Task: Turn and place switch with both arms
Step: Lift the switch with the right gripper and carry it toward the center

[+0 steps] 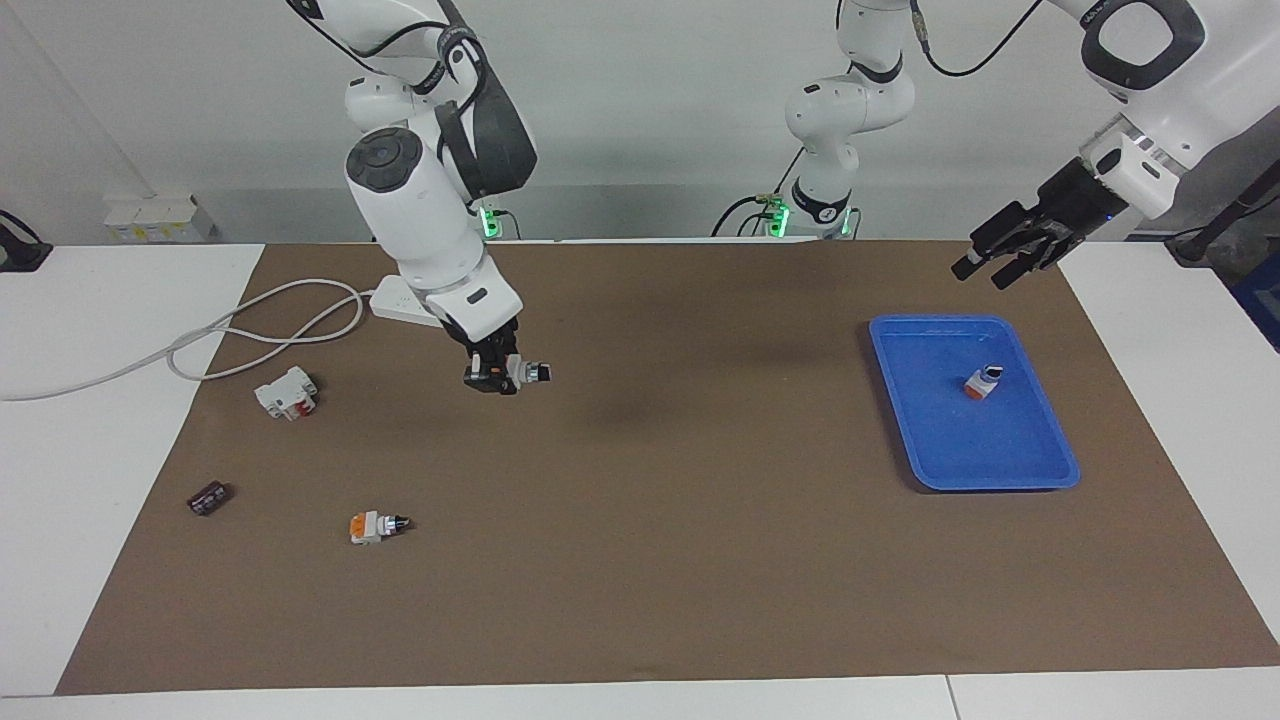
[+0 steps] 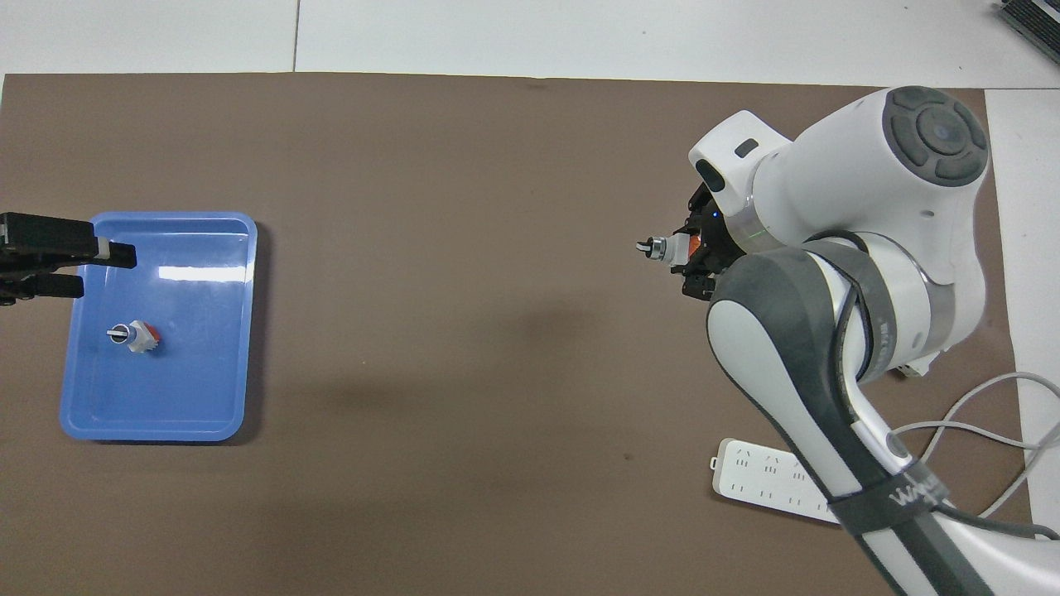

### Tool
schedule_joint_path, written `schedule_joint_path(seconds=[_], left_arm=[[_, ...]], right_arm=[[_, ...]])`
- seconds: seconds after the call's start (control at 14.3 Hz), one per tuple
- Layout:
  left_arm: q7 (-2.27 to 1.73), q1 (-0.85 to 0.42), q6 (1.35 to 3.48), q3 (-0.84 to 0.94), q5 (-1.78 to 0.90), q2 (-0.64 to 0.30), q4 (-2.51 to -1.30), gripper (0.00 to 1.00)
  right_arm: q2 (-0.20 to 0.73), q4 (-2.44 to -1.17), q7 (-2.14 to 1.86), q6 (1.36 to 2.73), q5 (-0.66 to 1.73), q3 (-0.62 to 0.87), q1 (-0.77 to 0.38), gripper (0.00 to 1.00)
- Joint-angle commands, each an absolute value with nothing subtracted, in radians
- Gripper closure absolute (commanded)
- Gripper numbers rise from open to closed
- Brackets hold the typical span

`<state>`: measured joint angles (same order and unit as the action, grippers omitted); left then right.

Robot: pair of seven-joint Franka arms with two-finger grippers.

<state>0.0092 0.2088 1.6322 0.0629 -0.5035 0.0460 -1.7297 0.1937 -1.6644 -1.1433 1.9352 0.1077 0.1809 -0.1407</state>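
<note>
My right gripper [image 1: 497, 379] is shut on a switch [image 1: 526, 372], holding it in the air over the brown mat toward the right arm's end. The switch lies level, its black knob pointing toward the table's middle [image 2: 660, 247]; orange shows between the fingers of the right gripper [image 2: 697, 258]. A second switch [image 1: 379, 525] lies on the mat farther from the robots. A third [image 1: 984, 380] stands in the blue tray [image 1: 1010, 465]. My left gripper [image 1: 985, 272] hangs open over the tray's edge at the left arm's end, holding nothing.
A white-and-red breaker block [image 1: 287, 392] and a dark chip [image 1: 208, 497] lie on the mat toward the right arm's end. A white power strip [image 2: 766, 488] with its cable sits near the right arm's base. The blue tray [image 2: 149, 418] lies toward the left arm's end.
</note>
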Motion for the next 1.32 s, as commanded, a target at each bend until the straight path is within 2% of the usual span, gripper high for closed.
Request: schedule_joint_path(seconds=[0.0, 0.28, 1.25], left_arm=[[-0.05, 0.222, 1.589, 0.072, -0.561, 0.014, -1.68, 0.0], [-0.161, 0.199, 1.589, 0.086, -0.583, 0.012, -1.68, 0.0], [-0.182, 0.183, 1.598, 0.086, -0.584, 0.012, -1.686, 0.0]], right_arm=[[0.198, -1.614, -1.028, 1.895, 0.069, 0.183, -0.169, 1.0], [0.189, -1.598, -0.999, 1.881, 0.069, 0.186, -0.195, 1.0], [0.181, -1.594, -1.071, 1.873, 0.169, 0.307, -0.192, 1.0]])
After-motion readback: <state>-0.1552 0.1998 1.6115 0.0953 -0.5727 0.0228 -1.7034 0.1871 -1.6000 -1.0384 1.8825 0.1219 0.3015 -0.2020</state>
